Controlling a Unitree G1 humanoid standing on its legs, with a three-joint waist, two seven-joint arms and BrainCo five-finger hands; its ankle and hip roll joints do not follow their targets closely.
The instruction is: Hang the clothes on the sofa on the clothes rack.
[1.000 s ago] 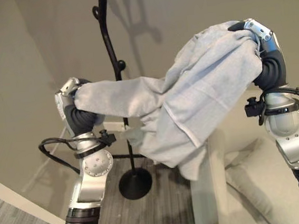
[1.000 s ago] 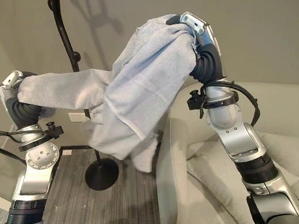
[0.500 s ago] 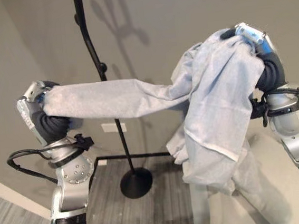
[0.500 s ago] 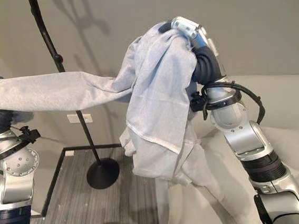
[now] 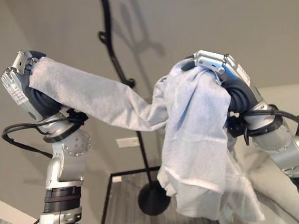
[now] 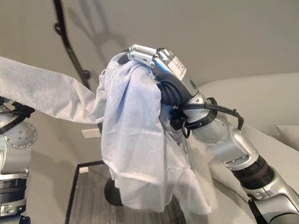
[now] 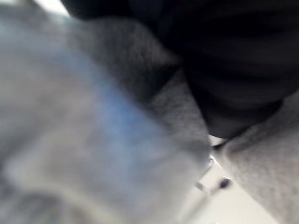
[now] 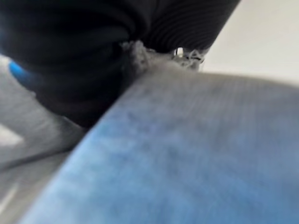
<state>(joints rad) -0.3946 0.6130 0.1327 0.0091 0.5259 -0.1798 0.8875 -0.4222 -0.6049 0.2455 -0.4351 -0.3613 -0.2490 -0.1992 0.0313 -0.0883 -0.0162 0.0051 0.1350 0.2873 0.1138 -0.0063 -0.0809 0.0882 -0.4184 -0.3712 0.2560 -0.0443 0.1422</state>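
A light blue-grey shirt (image 5: 194, 134) hangs in the air between my two hands. My left hand (image 5: 20, 77) is raised high at the left and is shut on the end of one sleeve, which slopes down towards the body of the garment. My right hand (image 5: 215, 67) is shut on the bunched top of the shirt, whose body drapes down below it. The black clothes rack (image 5: 113, 57) stands behind the stretched sleeve, with its round base (image 5: 153, 199) on the floor. Grey cloth (image 7: 70, 140) lies close against the left hand's dark cover, and cloth (image 8: 187, 154) does the same at the right hand.
The pale sofa (image 6: 276, 105) runs along the right, under and behind my right arm. A grey wall stands close behind the rack, with a white outlet plate (image 5: 127, 142) low on it. Striped grey flooring (image 5: 123, 220) surrounds the rack's base.
The view has shifted. My left hand has gone up with the sleeve, so the sleeve now slopes down. My right hand has come lower and nearer the rack's pole.
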